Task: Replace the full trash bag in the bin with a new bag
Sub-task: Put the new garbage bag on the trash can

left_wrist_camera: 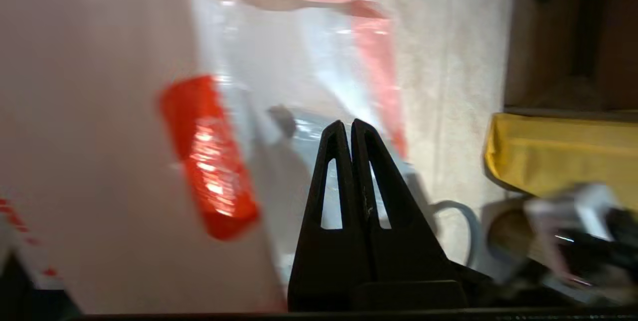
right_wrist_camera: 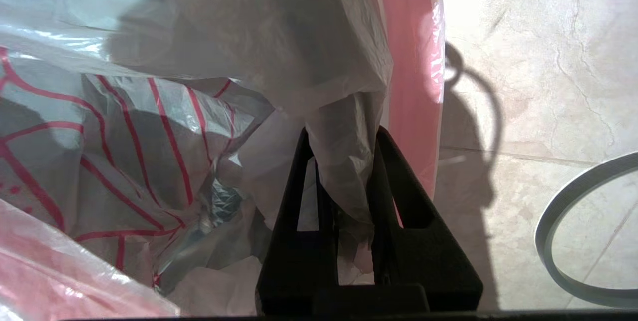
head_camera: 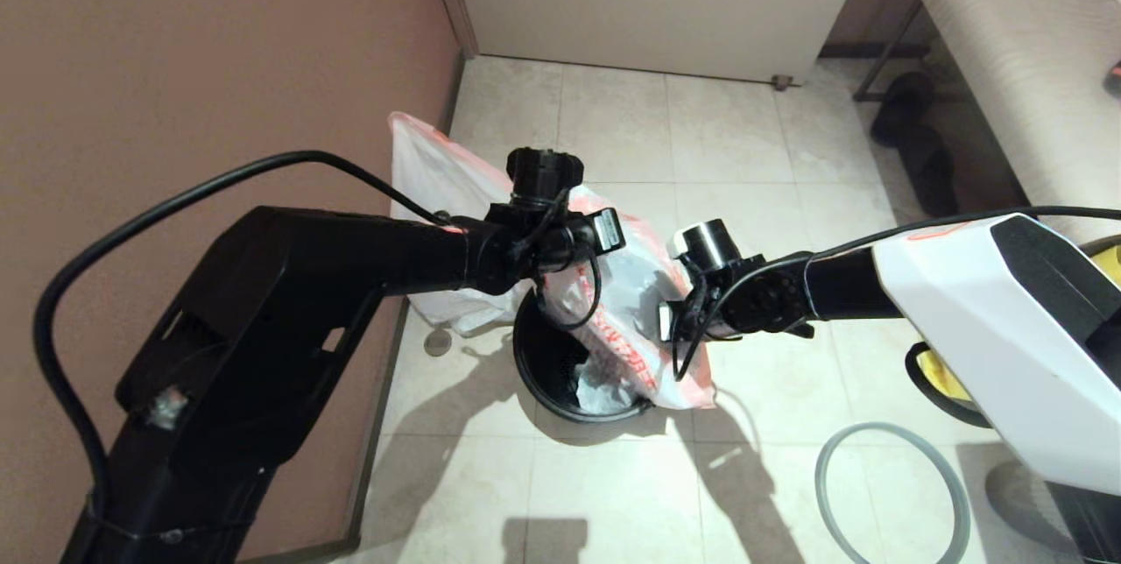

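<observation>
The dark round bin (head_camera: 547, 364) stands on the tiled floor below both wrists. The new bag (head_camera: 632, 284), limp and translucent with red print and pink edges, hangs over the bin's mouth and drapes past its right rim. My right gripper (right_wrist_camera: 344, 133) is shut on a bunched fold of the new bag (right_wrist_camera: 149, 111). My left gripper (left_wrist_camera: 347, 124) has its fingers pressed together at the film of the new bag (left_wrist_camera: 279, 62); it shows in front of the bag in the head view. The full trash bag (head_camera: 438, 183) sits behind the bin against the wall, partly hidden by my left arm.
The grey ring rim (head_camera: 893, 494) lies on the floor to the right of the bin, also seen as the ring rim (right_wrist_camera: 573, 241). A large yellow bag (head_camera: 944, 371) stands at the right. A brown wall (head_camera: 219, 65) is close on the left, a padded bench (head_camera: 1007, 38) at the back right.
</observation>
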